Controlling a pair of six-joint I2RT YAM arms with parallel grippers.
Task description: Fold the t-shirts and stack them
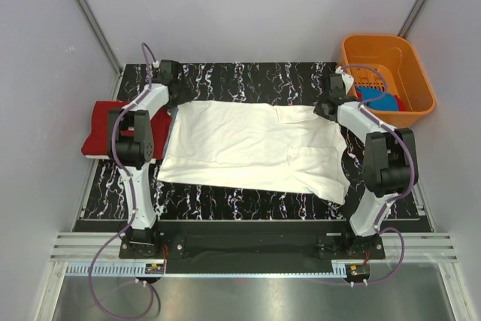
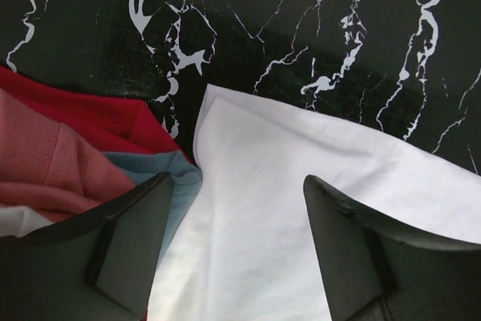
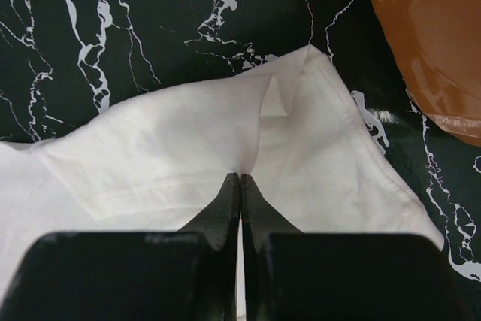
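Black marbled tabletop (image 1: 248, 77), big white cotton t-shirt (image 1: 255, 148); right gripper (image 3: 240, 178) clamps its upper-right corner, left gripper (image 2: 237, 183) gapes open upper left, so lopsided pulling could skew it.

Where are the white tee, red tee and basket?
white tee (image 1: 248, 144): top view, middle of the body.
red tee (image 1: 96, 129): top view, its left half.
basket (image 1: 379, 52): top view, far inner wall.
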